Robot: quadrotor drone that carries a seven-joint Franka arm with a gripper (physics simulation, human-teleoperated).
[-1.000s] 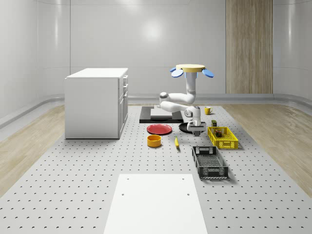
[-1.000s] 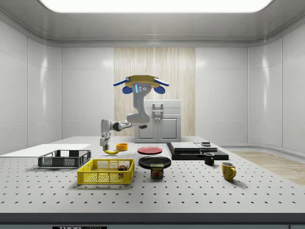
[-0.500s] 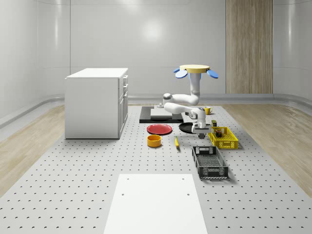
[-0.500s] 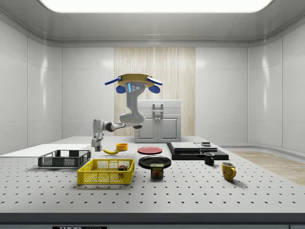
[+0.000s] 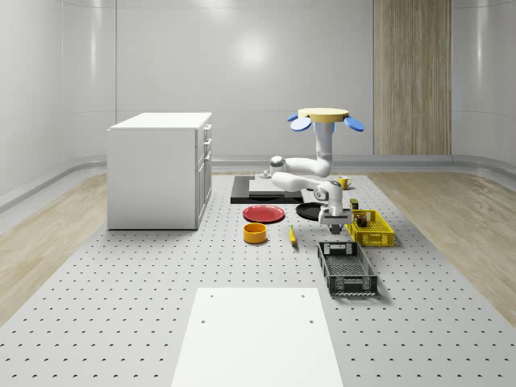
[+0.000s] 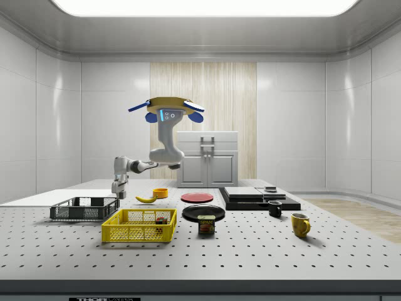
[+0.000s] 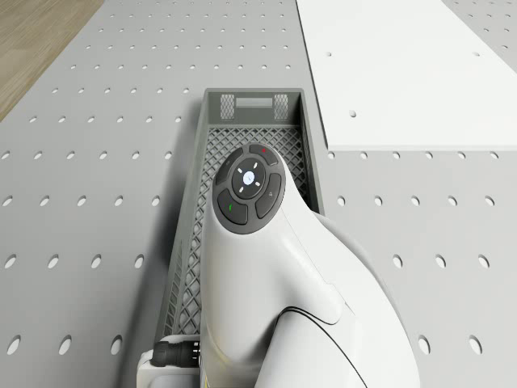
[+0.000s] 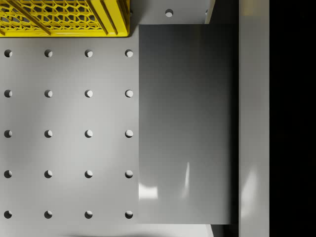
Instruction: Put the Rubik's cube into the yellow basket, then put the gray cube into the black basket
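- Plain gray cube (image 8: 185, 123): a flat gray face looms close in the wrist view, probably the cube carried under the gripper (image 6: 116, 189).
- Grip: cannot tell how wide it is or whether it holds anything.
- Black mesh plastic basket (image 7: 212, 105): sits under the outstretched arm.
- Step: likely the second one, and next comes lowering and releasing inside the walls.
- Yellow mesh basket (image 6: 135, 233): holds a small dark item, possibly the Rubik's cube, too small to confirm.
- Quadrotor drone (image 5: 322, 118): hovers over the table near both baskets.
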